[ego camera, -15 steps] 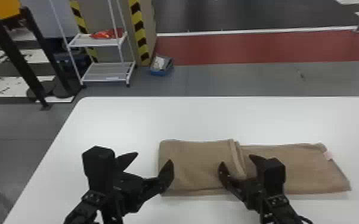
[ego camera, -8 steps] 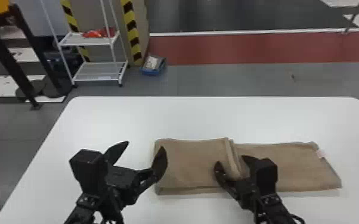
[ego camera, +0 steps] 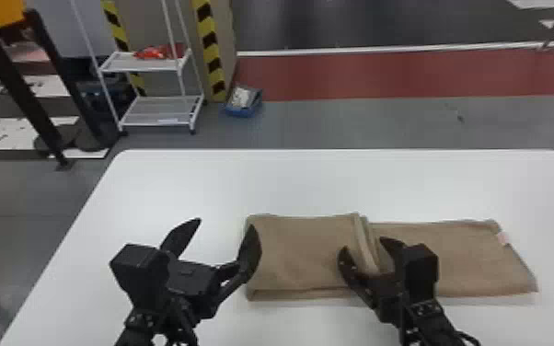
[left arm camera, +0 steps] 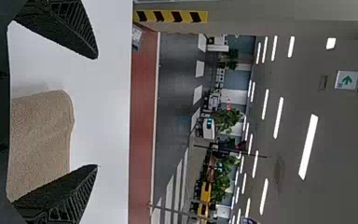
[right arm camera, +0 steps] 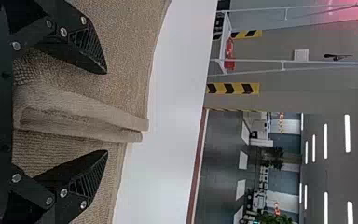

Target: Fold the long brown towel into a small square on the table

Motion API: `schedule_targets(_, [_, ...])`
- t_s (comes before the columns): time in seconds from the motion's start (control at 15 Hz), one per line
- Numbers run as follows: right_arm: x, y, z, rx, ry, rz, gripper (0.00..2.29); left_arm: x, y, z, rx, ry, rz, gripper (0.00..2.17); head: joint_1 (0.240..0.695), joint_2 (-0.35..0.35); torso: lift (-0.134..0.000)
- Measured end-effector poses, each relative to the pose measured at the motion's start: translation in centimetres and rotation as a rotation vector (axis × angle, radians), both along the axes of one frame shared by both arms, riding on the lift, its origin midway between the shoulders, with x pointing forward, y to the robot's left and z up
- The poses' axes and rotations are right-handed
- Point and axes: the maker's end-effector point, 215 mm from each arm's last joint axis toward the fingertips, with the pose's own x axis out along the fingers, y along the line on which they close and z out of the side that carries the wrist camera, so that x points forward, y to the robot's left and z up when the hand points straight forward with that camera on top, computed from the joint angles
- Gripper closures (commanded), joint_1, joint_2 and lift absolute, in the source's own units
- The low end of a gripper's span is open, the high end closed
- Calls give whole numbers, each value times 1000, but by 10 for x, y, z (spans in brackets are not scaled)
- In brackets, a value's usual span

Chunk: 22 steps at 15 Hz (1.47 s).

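With its fingers apart, the right gripper (ego camera: pixel 367 253) straddles the ridge of the towel (ego camera: pixel 303 253), right of centre; left gripper (ego camera: pixel 225 225) open at lower left. Step judged: mid-fold. Next: pinch ridge, fold again.

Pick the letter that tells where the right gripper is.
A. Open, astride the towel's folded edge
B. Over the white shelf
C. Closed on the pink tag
A: the right gripper is open, with the folded edge of the brown towel between its fingers.

Workshop-like indoor hall, yellow-black striped posts (ego camera: pixel 209 48), wheeled rack (ego camera: pixel 161 110), painted floor lanes (ego camera: pixel 359 76)
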Motion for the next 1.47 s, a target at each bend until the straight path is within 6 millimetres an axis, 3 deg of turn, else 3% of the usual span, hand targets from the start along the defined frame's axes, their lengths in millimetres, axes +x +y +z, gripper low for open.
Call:
schedule_targets(0.53, [0, 0, 0, -2, 1, 5, 596, 0, 1, -7, -7, 12, -1, 39, 695, 100, -111])
schedule_targets(0.67, [0, 0, 0, 0, 0, 5, 761, 0, 3, -8, -8, 13, 0, 39, 695, 103, -111])
schedule_targets(0.93, [-1, 0, 0, 2, -2, 3, 768, 0, 4, -10, -14, 14, -3, 39, 695, 104, -111])
schedule_targets(1.0, [-1, 0, 0, 2, -2, 3, 883, 0, 4, -10, -14, 14, -3, 39, 695, 104, -111])
schedule_targets(1.07, [-1, 0, 0, 3, -3, 3, 1183, 0, 4, -10, -14, 14, -4, 39, 695, 105, -111])
schedule_targets(1.2, [-1, 1, 1, 4, -7, 3, 1261, 0, 4, -10, -14, 15, -4, 39, 695, 105, -111])
schedule_targets(1.27, [-1, 1, 2, 5, -9, 4, 1477, 0, 4, -10, -14, 15, -3, 39, 695, 106, -111])
schedule_targets(1.47, [-2, 0, 1, 6, -9, 0, 1507, -1, 7, -11, -12, 15, 0, 39, 695, 107, -111])
